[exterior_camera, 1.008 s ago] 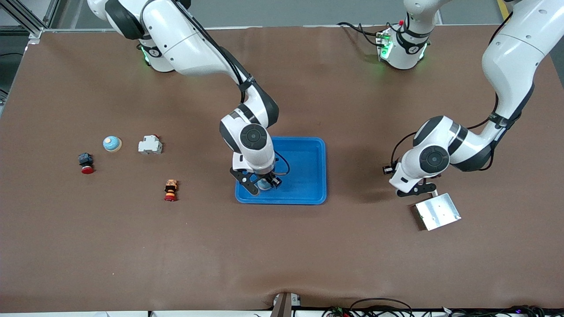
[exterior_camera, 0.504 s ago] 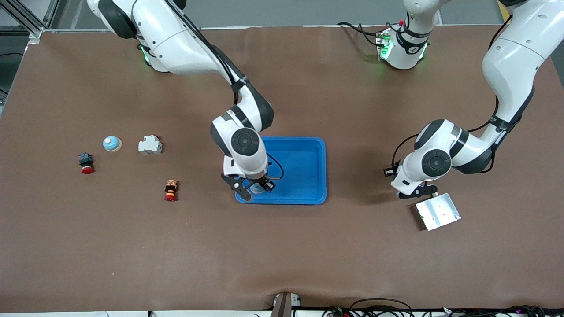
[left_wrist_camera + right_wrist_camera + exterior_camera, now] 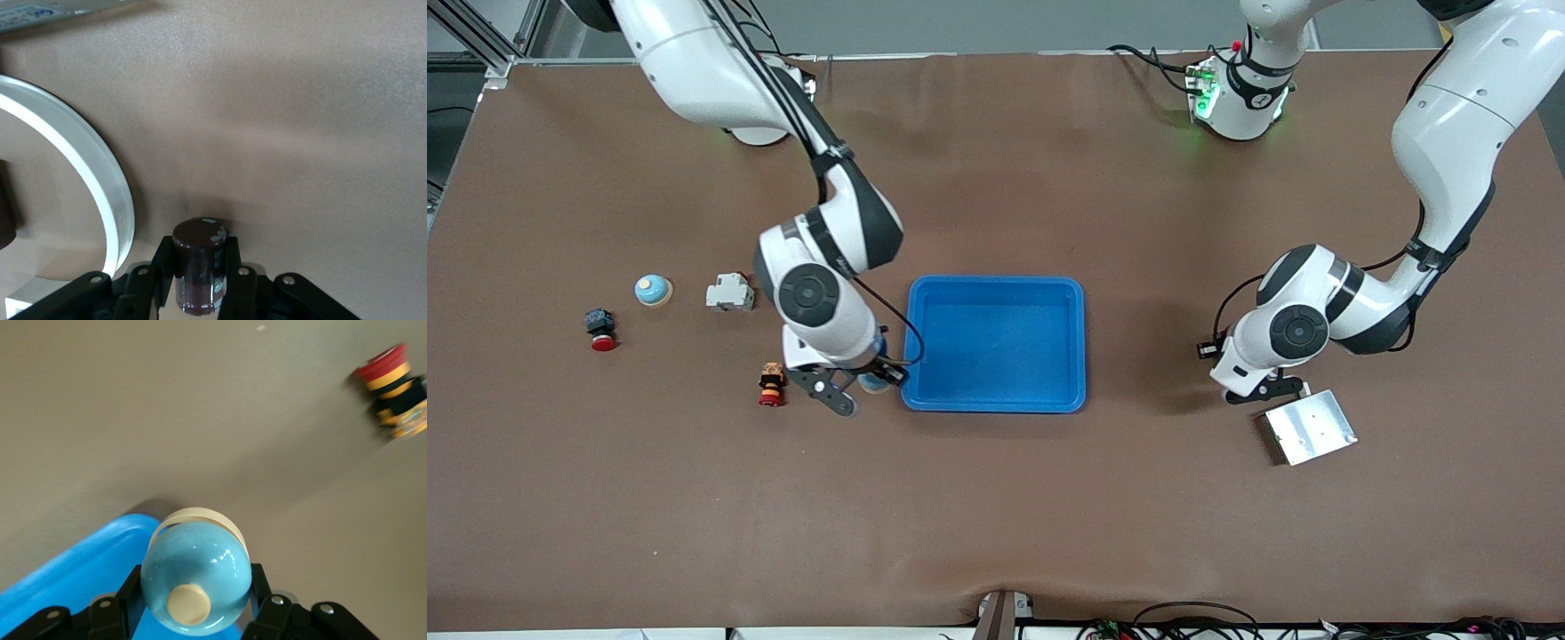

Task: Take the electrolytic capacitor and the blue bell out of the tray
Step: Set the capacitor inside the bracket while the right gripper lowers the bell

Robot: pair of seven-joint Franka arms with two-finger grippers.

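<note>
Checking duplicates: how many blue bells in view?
2. One blue bell is held in the right gripper over the table beside the tray. The second bell sits on the table toward the right arm's end, beside the white module.

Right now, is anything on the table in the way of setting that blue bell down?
Nothing visible: the right gripper holds the blue bell over bare table beside the tray; the red-and-orange button stands apart.
</note>
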